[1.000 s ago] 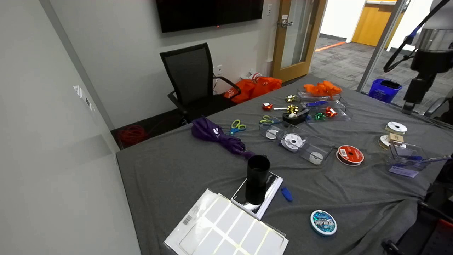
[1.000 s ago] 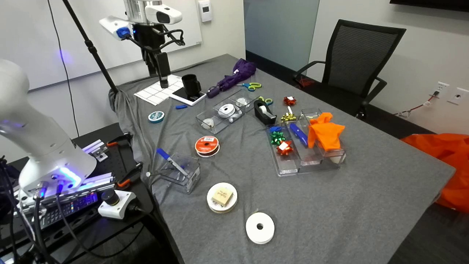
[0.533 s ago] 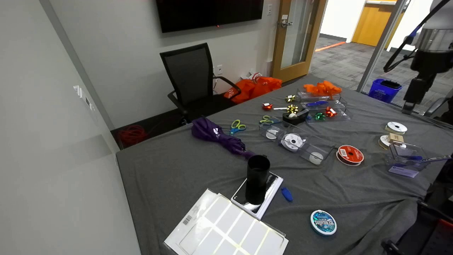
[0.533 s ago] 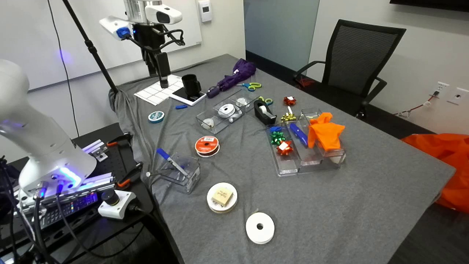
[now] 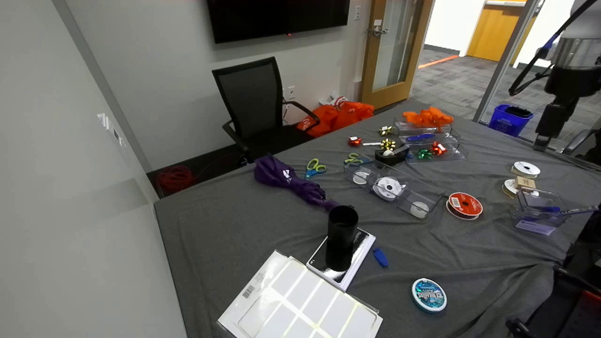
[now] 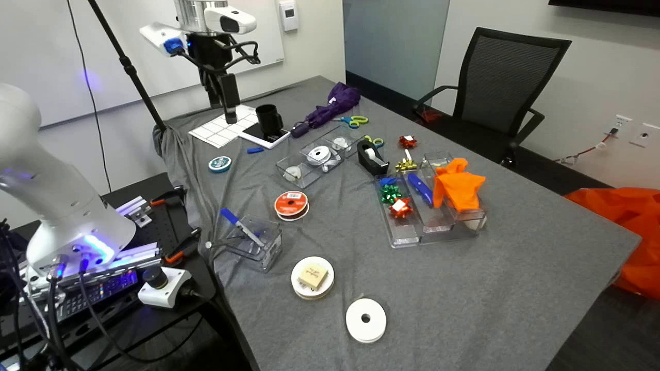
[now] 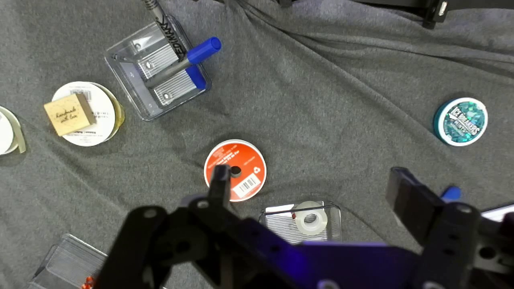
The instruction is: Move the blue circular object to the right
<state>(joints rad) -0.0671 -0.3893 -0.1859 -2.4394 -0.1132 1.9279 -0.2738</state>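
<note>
**Grey-draped table (image 6: pixel 526 278), arm (image 6: pixel 62 165) up over it, gripper (image 7: pixel 311 178) released**

Arm base sits beside the table. Gripper hangs above the cloth, fingers (image 7: pixel 409 192) spread wide in the wrist view.

Big: clear tray (image 6: pixel 405 239) with orange fabric (image 6: pixel 459 190) in it, purple umbrella (image 6: pixel 332 105), white label sheet (image 5: pixel 300 300), divided clear tray (image 6: pixel 309 178).

Mid: flat white-edged box (image 5: pixel 360 251) just beside the sheet, black cup (image 5: pixel 342 225) upright on it. Clear bin (image 7: pixel 132 76). White spool (image 7: pixel 103 112) near the bin. Red-orange spool (image 7: pixel 241 158) flat on the cloth, between bin and divided tray.

Task part: blue circular object (image 7: pixel 464 120), lid reads ICE BREAKERS MINTS. Lies flat on the cloth near the table edge, arm-base side. Well apart from the red-orange spool, apart from the gripper.

Smallest: blue-capped marker (image 7: pixel 176 69) leaning in the bin, wooden stamp (image 7: pixel 66 114) on the white spool, blue item (image 5: pixel 381 257) between box and blue circular object; can't make out what it is.
</note>
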